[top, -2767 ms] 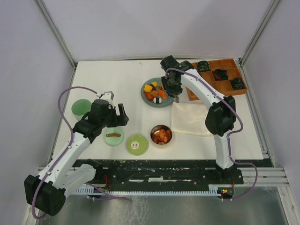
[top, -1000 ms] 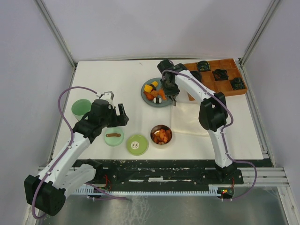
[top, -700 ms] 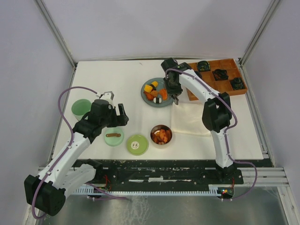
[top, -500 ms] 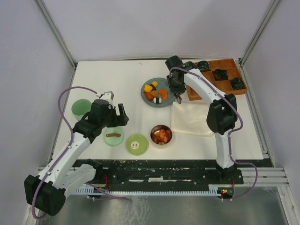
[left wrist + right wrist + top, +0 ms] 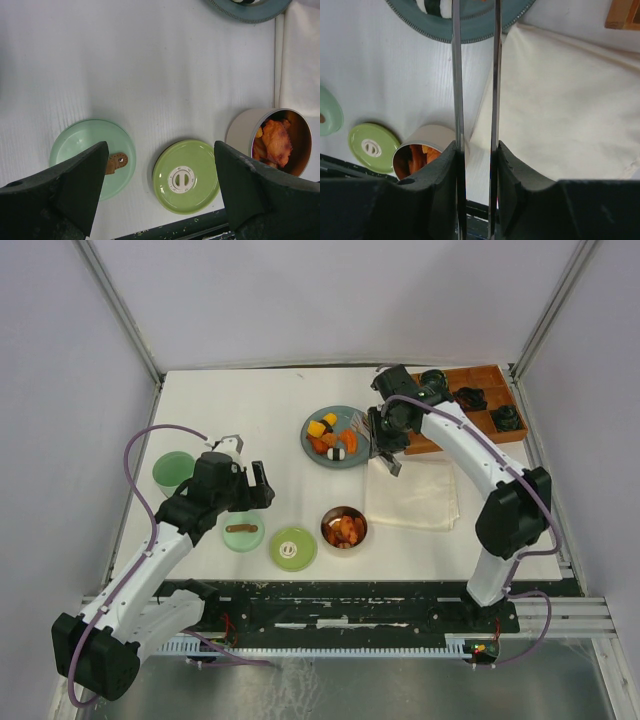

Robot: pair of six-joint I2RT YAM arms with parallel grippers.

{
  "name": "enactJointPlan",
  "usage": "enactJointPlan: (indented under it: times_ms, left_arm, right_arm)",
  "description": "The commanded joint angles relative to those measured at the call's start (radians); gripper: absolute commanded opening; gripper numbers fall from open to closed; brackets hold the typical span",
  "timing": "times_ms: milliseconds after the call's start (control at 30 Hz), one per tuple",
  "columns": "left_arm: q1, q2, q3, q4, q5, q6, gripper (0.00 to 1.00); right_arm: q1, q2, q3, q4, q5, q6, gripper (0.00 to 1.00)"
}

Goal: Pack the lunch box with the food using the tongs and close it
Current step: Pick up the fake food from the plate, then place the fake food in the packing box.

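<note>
My right gripper [image 5: 386, 438] is shut on the silver tongs [image 5: 456, 75], just right of the grey-blue plate [image 5: 312, 420]. In the right wrist view the two tong arms run up between my fingers [image 5: 440, 170], and their tips reach past the plate's rim [image 5: 470, 32]. The plate carries orange and yellow food [image 5: 328, 435] and a black-and-white roll [image 5: 338, 453]. The steel bowl [image 5: 344, 527] holds orange pieces. Its lime-green lid [image 5: 292, 548] and the mint lid [image 5: 243, 531] lie flat beside it. The mint canister [image 5: 174, 472] stands at the left. My left gripper [image 5: 160, 200] hangs open above the two lids.
A folded cream cloth [image 5: 415, 490] lies under and right of my right gripper. The compartmented wooden tray [image 5: 470, 405] with dark objects sits at the back right. The table's black front edge [image 5: 200, 227] runs just below the lime lid.
The right gripper has shifted right with the tongs, from over the plate's right side to the cloth's top-left corner, and its elbow has swung out right. The left arm has not moved.
</note>
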Motion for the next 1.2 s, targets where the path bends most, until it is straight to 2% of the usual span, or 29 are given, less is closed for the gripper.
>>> enactJointPlan:
  times_ms: [0, 167, 400, 600, 867, 1167]
  left_arm:
    - [0.005, -0.011, 0.010, 0.037, 0.002, -0.015, 0.92]
    - [0.005, -0.016, 0.010, 0.038, 0.002, -0.015, 0.92]
    - [0.006, -0.023, 0.010, 0.039, 0.002, -0.014, 0.92]
    - [0.005, -0.019, 0.009, 0.040, 0.010, -0.014, 0.92]
    - [0.006, -0.029, 0.007, 0.044, 0.014, -0.013, 0.92]
    - [0.006, -0.029, 0.007, 0.043, 0.007, -0.013, 0.92]
  right_arm:
    - [0.001, -0.143, -0.078, 0.055, -0.126, 0.041, 0.38]
    - [0.014, -0.238, -0.178, 0.023, -0.254, 0.011, 0.37]
    - [0.093, -0.346, -0.253, -0.120, -0.232, -0.041, 0.37]
    - [0.251, -0.411, -0.312, -0.230, -0.125, -0.014, 0.38]
    - [0.313, -0.510, -0.437, -0.176, -0.159, 0.083, 0.38]
    - [0.358, -0.487, -0.472, -0.077, -0.192, 0.141, 0.38]
